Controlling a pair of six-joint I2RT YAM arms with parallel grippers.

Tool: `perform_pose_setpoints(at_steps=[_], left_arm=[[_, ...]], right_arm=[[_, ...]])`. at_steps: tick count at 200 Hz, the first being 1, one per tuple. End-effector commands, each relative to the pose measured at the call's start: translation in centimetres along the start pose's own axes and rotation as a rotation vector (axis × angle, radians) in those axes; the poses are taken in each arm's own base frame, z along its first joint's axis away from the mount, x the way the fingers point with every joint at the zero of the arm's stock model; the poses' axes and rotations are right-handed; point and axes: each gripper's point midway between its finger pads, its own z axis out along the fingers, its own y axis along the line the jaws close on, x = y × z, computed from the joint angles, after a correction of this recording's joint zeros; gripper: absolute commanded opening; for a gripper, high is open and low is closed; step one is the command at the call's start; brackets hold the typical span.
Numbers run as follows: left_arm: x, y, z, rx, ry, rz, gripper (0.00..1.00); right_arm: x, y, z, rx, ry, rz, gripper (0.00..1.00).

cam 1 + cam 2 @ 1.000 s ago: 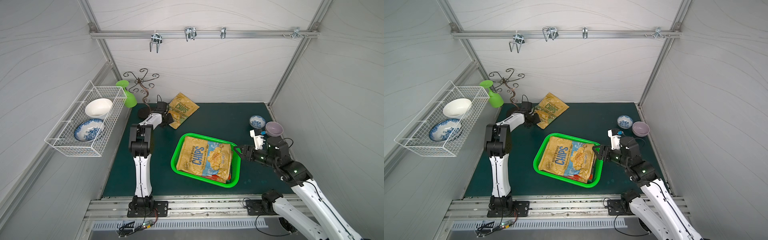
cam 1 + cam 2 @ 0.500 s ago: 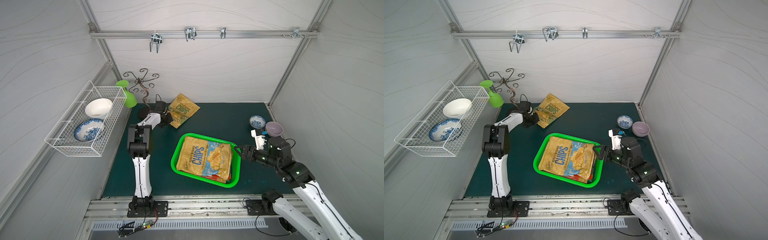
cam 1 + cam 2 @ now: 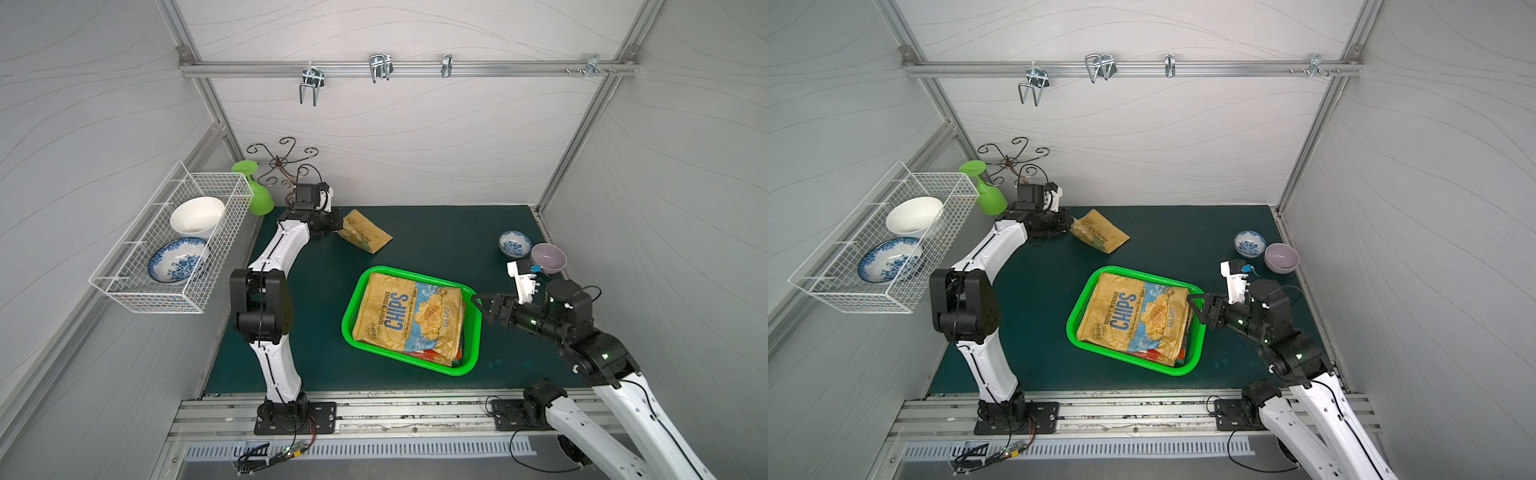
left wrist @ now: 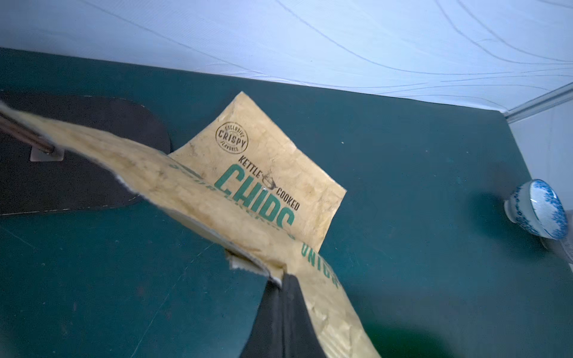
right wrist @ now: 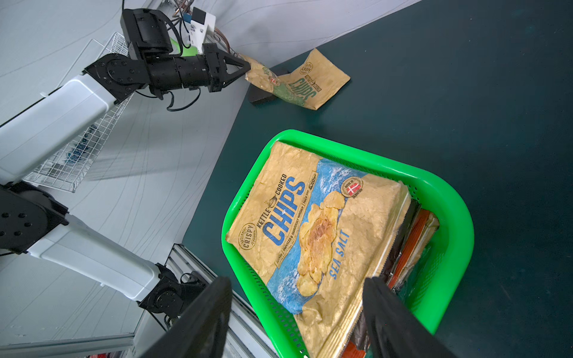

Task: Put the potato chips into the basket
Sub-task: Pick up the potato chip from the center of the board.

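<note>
Your left pincer [image 3: 341, 220] is clamped shut on one end of a tan CHIPS bag with green lettering [image 3: 366, 235], near the far left corner of the surface [image 3: 436, 232]. That end is lifted. The bag's other end rests on the surface, apart from the basket. The green basket [image 3: 346, 326] sits toward the front middle of the surface and holds a stack of bags. On top lies a tan and blue sea salt CHIPS bag [image 3: 405, 318], with orange and dark bag edges [image 5: 409, 245] showing beneath. Your right pincer [image 3: 478, 305] is spread wide, holding nothing, at the basket's right rim.
</note>
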Motion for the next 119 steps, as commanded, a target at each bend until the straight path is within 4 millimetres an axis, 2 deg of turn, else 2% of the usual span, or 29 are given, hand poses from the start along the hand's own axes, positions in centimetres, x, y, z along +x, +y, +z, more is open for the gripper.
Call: perform_pose_setpoints(at_steps=[1, 65, 119], left_arm=[[-4.0, -3.7, -3.9, 0.103, -0.123, 0.121, 0.0], [-6.3, -9.2, -8.8, 0.231, -0.191, 0.239, 0.0], [-8.0, -13.3, -14.4, 0.165, -0.323, 0.45, 0.0]], right_arm=[[0.0, 0.7, -0.6, -0.025, -0.003, -0.002, 0.7], [0.5, 1.0, -0.5, -0.056, 0.012, -0.005, 0.7], [0.9, 1.1, -0.3, -0.073, 0.024, -0.003, 0.7]])
